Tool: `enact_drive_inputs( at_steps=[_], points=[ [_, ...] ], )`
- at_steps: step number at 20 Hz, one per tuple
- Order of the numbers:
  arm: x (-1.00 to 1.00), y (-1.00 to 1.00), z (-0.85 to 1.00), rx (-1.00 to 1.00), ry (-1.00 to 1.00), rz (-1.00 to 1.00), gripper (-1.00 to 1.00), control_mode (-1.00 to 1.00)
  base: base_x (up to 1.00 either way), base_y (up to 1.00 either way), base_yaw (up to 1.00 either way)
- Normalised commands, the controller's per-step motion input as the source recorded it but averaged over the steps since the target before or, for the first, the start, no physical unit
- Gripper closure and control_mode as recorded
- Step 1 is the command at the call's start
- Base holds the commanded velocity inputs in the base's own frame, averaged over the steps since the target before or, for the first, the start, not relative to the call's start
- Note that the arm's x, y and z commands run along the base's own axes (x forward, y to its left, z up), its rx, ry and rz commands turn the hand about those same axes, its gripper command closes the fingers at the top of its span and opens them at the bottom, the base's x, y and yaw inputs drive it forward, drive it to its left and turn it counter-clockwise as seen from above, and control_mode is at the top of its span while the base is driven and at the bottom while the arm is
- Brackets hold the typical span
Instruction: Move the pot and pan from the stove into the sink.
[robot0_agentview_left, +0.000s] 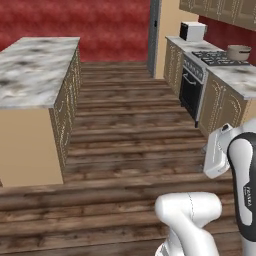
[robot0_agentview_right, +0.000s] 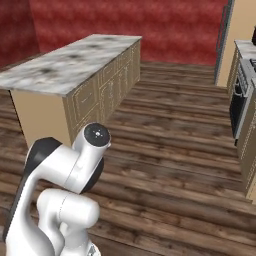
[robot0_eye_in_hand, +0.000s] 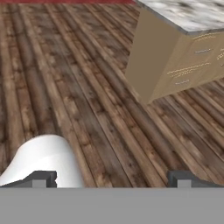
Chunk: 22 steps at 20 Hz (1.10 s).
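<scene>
The pot (robot0_agentview_left: 239, 52) sits on the stove (robot0_agentview_left: 216, 58) at the far right of the left base view, on the grates near the range's right edge, well apart from the robot. It is a squat metal vessel, so it will likely be stiff, fairly heavy and slick; a rim pinch or the lid knob would be the natural holds, though lifting by the knob risks raising the lid alone. At this distance the knob cannot be made out, and the pan is too small or hidden to place with confidence.

The claw (robot0_eye_in_hand: 111, 179) is spread wide and empty, its two dark fingertips (robot0_eye_in_hand: 40, 178) standing far apart at the bottom of the hand view, pointing down at the wooden floor (robot0_eye_in_hand: 65, 87) beside a cabinet corner.

The left base view gives the pot, the stove's oven door and a white microwave (robot0_agentview_left: 192, 31) on the counter (robot0_agentview_left: 235, 77) beyond it. The right base view catches only the stove's edge (robot0_agentview_right: 239, 100), but shows the marble-topped island (robot0_agentview_right: 70, 62) more fully. The hand view adds the island's drawer fronts seen close.
</scene>
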Motion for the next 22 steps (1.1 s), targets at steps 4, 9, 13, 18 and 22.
enact_drive_inputs(
  at_steps=[4, 9, 13, 18, 22],
  points=[
    [0.0, 0.0, 0.0, 0.0, 0.0, 0.0, -1.0, 1.0, 0.29, 0.0, 0.0],
    [0.0, 0.0, 0.0, 0.0, 0.0, 0.0, -1.0, 1.0, 0.61, 0.0, -0.05],
    [0.0, 0.0, 0.0, 0.0, 0.0, 0.0, -1.0, 1.0, 0.71, -0.04, -0.08],
    [0.0, 0.0, 0.0, 0.0, 0.0, 0.0, -1.0, 1.0, 0.76, -0.02, -0.1],
    [0.0, 0.0, 0.0, 0.0, 0.0, 0.0, -1.0, 1.0, 0.83, 0.0, -0.1]
  ],
)
